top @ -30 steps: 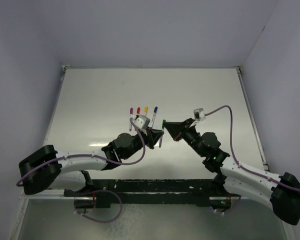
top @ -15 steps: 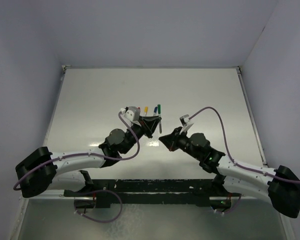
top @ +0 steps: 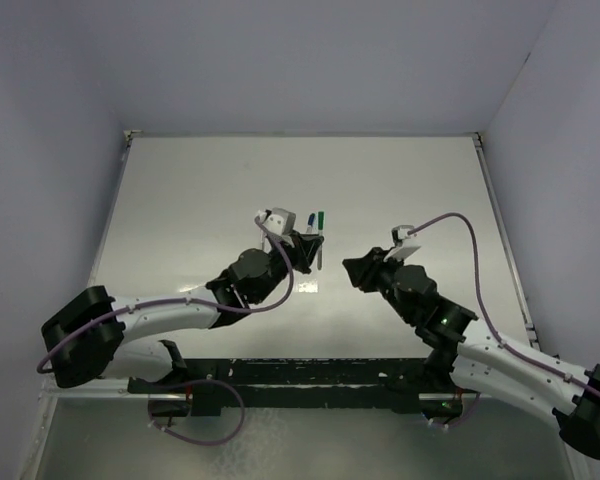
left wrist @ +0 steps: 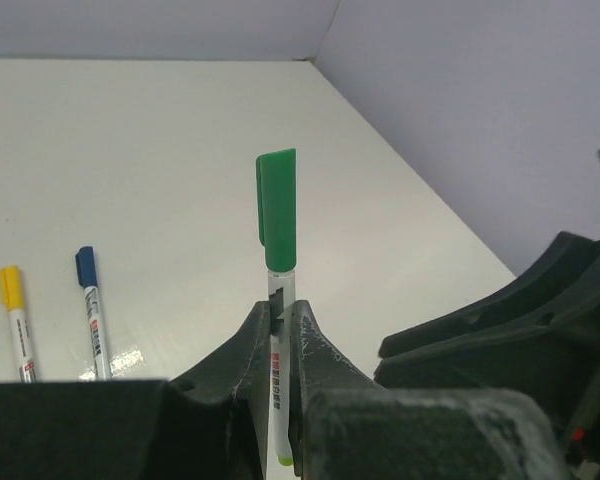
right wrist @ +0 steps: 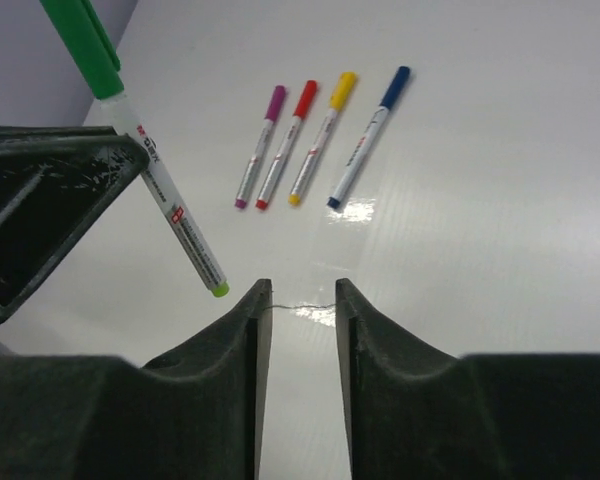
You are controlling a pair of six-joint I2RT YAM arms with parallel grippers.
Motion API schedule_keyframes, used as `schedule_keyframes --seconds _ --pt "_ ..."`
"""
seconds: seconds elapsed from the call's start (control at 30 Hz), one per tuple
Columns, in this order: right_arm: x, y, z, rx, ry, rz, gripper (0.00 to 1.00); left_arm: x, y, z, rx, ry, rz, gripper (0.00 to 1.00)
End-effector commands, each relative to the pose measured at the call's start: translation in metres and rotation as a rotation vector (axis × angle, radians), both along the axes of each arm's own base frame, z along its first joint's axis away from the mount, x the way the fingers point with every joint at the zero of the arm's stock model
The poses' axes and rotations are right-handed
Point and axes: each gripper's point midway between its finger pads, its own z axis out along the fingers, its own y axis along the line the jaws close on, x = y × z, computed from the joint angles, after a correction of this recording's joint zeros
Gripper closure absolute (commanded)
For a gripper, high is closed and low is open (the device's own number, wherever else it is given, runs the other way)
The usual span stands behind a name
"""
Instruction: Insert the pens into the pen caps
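My left gripper (left wrist: 277,305) is shut on a white pen (left wrist: 276,372) that stands upright between its fingers, with a green cap (left wrist: 276,205) on its top end. From above, that gripper (top: 313,244) hangs over mid-table with the green cap (top: 320,218) pointing away. My right gripper (right wrist: 302,290) stands open and empty, just right of the held pen's (right wrist: 170,205) lower end. Capped purple (right wrist: 260,145), red (right wrist: 287,143), yellow (right wrist: 320,138) and blue (right wrist: 368,135) pens lie side by side on the table beyond it.
The white table (top: 410,190) is walled on the left, back and right. In the top view my left wrist hides most of the row of lying pens; only the blue one (top: 310,222) shows. The right gripper (top: 351,268) sits a short way right of the left one.
My right gripper, shut a second ago on the green cap at the pen's tip, has opened and drawn back to the right. The left gripper keeps the pen, now green-capped.
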Motion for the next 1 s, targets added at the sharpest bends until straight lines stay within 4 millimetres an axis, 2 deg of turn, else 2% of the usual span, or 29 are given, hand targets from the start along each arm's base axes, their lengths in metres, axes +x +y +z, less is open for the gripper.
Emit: schedule_keyframes --seconds 0.0,0.1,0.2,0.4,0.57,0.73,0.97 --pt "0.012 -0.056 0.01 -0.063 0.024 -0.285 0.62 0.023 -0.015 -0.014 0.084 0.08 0.028 1.0" --pt "0.011 -0.079 0.013 -0.093 0.028 -0.379 0.56 0.038 -0.027 -0.035 0.144 0.144 0.014 1.0" --pt "0.009 -0.091 0.016 -0.095 0.028 -0.427 0.55 0.054 -0.035 -0.053 0.171 0.194 0.003 1.0" --pt "0.001 -0.113 0.007 -0.157 0.056 -0.497 0.51 0.078 -0.049 -0.08 0.205 0.253 -0.033 1.0" --pt "-0.003 -0.125 0.01 -0.171 0.046 -0.522 0.49 0.096 -0.057 -0.107 0.271 0.297 -0.035 1.0" --pt "-0.008 -0.135 0.015 -0.153 0.033 -0.537 0.49 0.111 -0.057 -0.13 0.307 0.361 -0.016 1.0" --pt "-0.011 -0.138 0.011 -0.147 0.034 -0.545 0.48 0.126 -0.06 -0.157 0.361 0.43 0.002 0.99"
